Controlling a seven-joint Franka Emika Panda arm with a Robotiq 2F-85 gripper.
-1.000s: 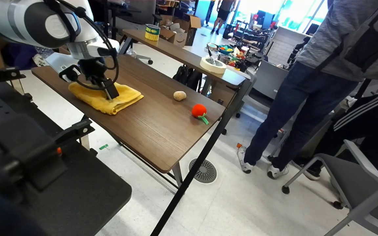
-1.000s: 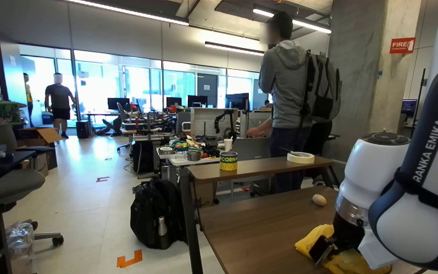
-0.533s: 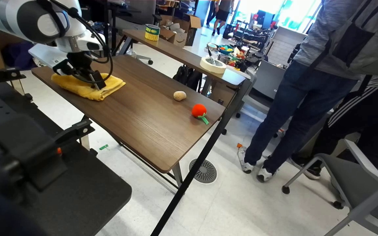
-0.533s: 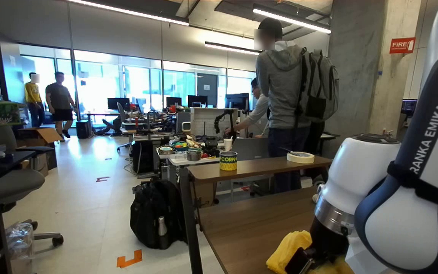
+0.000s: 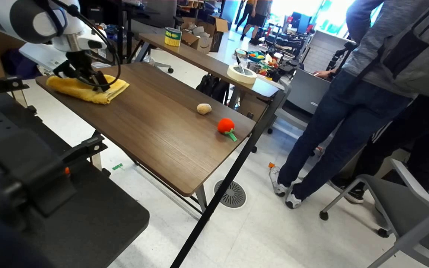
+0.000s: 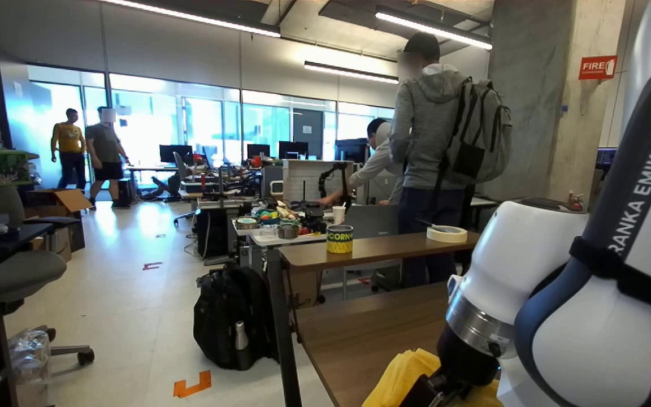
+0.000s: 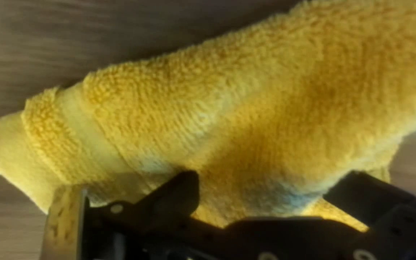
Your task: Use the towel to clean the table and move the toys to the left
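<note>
Jaws apart, the tool (image 7: 269, 191) touches the towel (image 7: 229, 115) on the brown table (image 5: 162, 130), with people (image 6: 430, 133) beyond.

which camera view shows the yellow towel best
The wrist view: there the yellow towel is close up and its fuzzy texture shows, though it runs out of frame. Both exterior views show it smaller, partly hidden.
</note>
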